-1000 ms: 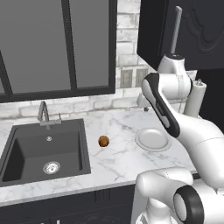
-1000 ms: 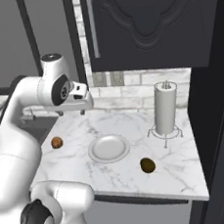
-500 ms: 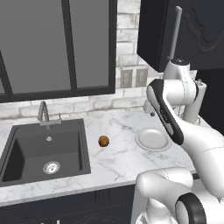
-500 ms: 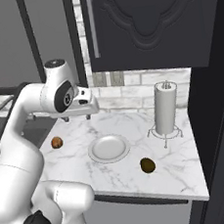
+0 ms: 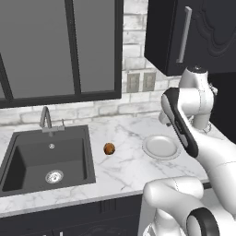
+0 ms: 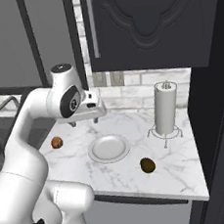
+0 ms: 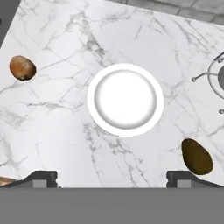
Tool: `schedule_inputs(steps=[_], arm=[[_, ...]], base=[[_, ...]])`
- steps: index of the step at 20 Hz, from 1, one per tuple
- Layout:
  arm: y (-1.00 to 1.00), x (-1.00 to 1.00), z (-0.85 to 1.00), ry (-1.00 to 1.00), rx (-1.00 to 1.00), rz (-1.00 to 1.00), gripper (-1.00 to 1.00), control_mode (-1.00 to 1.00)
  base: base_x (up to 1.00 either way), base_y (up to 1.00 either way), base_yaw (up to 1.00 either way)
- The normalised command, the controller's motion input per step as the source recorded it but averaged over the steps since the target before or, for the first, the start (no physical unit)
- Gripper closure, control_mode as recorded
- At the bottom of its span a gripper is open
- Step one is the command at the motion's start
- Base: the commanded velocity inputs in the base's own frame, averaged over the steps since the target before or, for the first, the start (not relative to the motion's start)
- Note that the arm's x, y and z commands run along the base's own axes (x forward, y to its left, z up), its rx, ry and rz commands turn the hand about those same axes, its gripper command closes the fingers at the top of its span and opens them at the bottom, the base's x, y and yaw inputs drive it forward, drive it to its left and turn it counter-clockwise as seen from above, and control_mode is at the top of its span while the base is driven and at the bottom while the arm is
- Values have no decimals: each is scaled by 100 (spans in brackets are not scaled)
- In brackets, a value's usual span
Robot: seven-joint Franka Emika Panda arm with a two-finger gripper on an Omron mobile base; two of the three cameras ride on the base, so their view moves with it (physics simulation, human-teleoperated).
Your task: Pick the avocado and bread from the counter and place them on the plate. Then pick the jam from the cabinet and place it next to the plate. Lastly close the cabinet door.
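Gripper [image 7: 112, 178] poised high over the white marble counter [image 6: 188, 162], finger tips set wide apart and holding nothing. Plate [image 7: 125, 99] seen bare directly below, with the avocado [image 7: 197, 156] lying near its rim toward the paper towel holder [image 6: 165, 109] and the counter's front edge, and the bread [image 7: 22, 68] well apart on the sink [image 5: 44, 156] side. Judged light and firm, the avocado, with a rounded, smooth skin likely to slip or roll under a glancing pinch; best taken across its narrow middle, from straight above. Judged light but softer, the bread, calling for a gentler squeeze across its width. Finger tips cut off at the hand view's lower edge, leaving only their ends visible. Avocado blocked by the arm in the left base view. Cabinet door [image 6: 146, 24] shown shut, its bar handle [image 6: 93, 26] in plain sight, with the jam behind it unseen.
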Motion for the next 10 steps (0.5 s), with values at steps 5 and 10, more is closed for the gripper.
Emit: schedule_inputs(steps=[5, 10], arm=[[-40, -17, -18, 0, 0, 8, -100, -100], [-39, -22, -17, 0, 0, 8, -100, -100]], base=[[0, 0, 0], [0, 0, 0]])
